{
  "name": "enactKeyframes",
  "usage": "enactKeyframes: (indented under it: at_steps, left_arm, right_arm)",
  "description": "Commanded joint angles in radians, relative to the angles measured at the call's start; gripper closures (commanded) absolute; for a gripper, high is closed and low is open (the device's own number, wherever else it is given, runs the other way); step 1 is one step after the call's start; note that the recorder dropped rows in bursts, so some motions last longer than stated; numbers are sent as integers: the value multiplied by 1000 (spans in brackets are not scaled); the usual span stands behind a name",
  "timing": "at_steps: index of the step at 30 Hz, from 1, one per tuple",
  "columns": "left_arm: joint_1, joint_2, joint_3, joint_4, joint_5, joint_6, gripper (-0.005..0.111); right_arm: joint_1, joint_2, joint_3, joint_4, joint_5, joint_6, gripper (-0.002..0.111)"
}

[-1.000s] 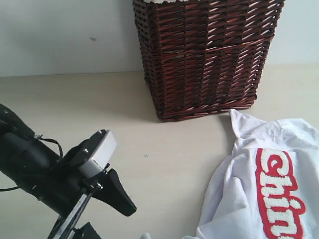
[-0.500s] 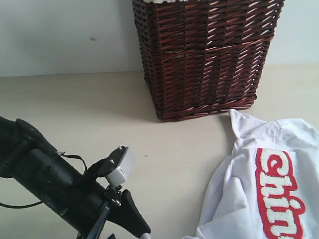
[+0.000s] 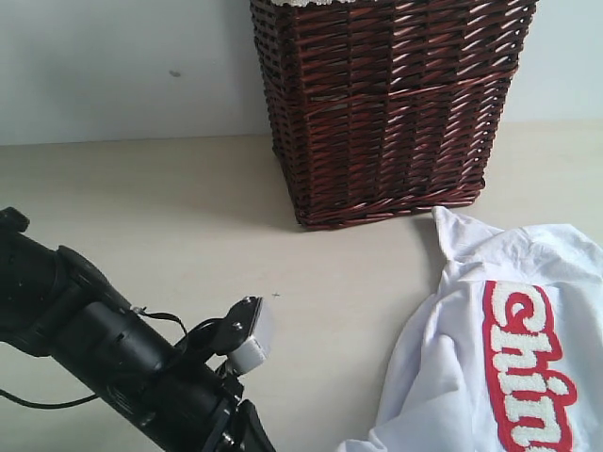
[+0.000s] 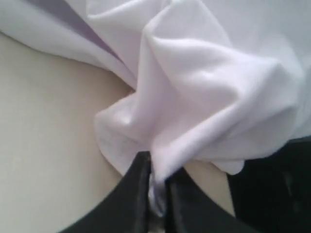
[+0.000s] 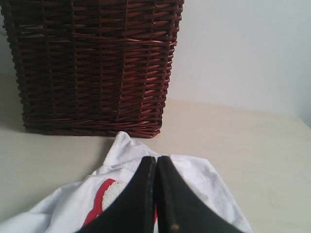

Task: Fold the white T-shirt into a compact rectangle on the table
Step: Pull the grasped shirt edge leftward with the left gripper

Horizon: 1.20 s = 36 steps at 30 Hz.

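The white T-shirt [image 3: 443,358] lies crumpled at the right of the table [image 3: 141,207], its red-outlined lettering [image 3: 523,367] facing up. My left arm [image 3: 122,367] reaches in low from the left, and its jaws drop below the exterior view's bottom edge. In the left wrist view, my left gripper [image 4: 158,162] is shut on a bunched fold of the T-shirt [image 4: 209,87] just above the table [image 4: 43,145]. My right gripper [image 5: 155,159] is shut with nothing in it, hovering over the T-shirt [image 5: 121,150].
A tall dark brown wicker basket [image 3: 386,104] stands at the back of the table, close behind the shirt's top corner; it also fills the upper left of the right wrist view [image 5: 92,63]. A pale wall rises behind it.
My left arm has slid right and lower toward the shirt's near edge. Its open finger, seen before, has gone below the frame, and the jaws now pinch the cloth.
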Motion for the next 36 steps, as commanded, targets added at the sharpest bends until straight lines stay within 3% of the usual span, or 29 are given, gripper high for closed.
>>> enactKeyframes:
  at_steps: [1, 9, 17, 20, 23, 25, 28, 32, 34, 36]
  left_arm:
    - [-2, -37, -21, 27, -97, -8, 107]
    - [74, -120, -90, 278, -131, -71, 107]
    - [251, -211, -204, 547, -129, -76, 107]
    - [315, -248, -262, 758, -137, -52, 107]
    - [344, -270, -271, 913, -158, -74, 107]
    - [344, -270, -271, 907, -160, -150, 107]
    - [344, -270, -271, 824, -215, -173, 91]
    - [344, -270, -271, 667, -259, -252, 47]
    - [344, -270, -269, 644, -279, -358, 34]
    - [346, -270, -267, 651, -276, -496, 29]
  right_arm:
    - [-1, -7, 5, -1, -5, -8, 108]
    - [-1, -7, 5, -1, -5, -8, 108]
    - [-1, -7, 5, -4, -5, -8, 108]
    - [-1, -7, 5, -4, -5, -8, 108]
    - [-1, -7, 5, -4, -5, -8, 108]
    - [-1, -7, 5, -2, -5, -8, 108]
    - [-1, -7, 5, -2, -5, -8, 108]
    - [-1, -7, 5, -2, -5, -8, 108]
    - [-1, -7, 5, -2, -5, -8, 108]
    - [-1, -7, 5, -5, -5, -8, 108]
